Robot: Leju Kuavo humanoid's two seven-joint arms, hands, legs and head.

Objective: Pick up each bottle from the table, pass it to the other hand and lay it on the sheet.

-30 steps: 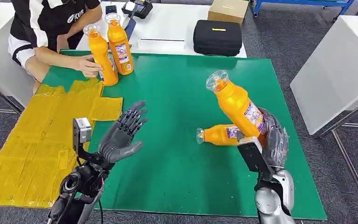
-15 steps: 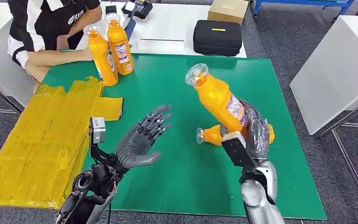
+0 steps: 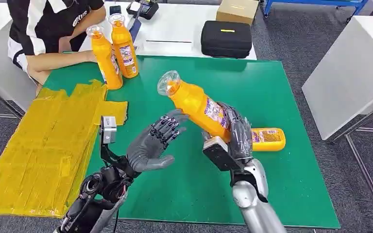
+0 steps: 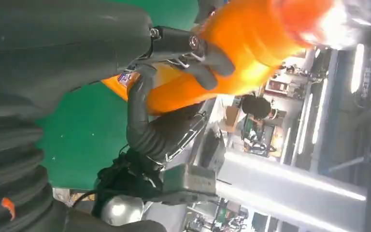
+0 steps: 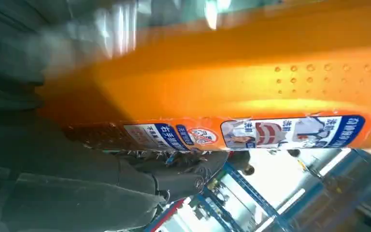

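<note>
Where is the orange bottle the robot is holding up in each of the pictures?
Head view: the held bottle sits mid-picture, tilted, cap toward the upper left, in the right hand.
Left wrist view: the bottle fills the upper right, with the right hand's fingers on it.
Right wrist view: it stretches across the upper half, label showing.
Shared landmark: the blue and white label.

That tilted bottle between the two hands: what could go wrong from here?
1. The right hand holds the bottle low, by its base end, and tilted. If it lets go before the open left hand closes, the bottle could drop onto the green table.
2. The left hand's fingertips sit near the bottle's upper part, so a clumsy grip might slip.
3. A dropped bottle could hit the lying bottle.
</note>
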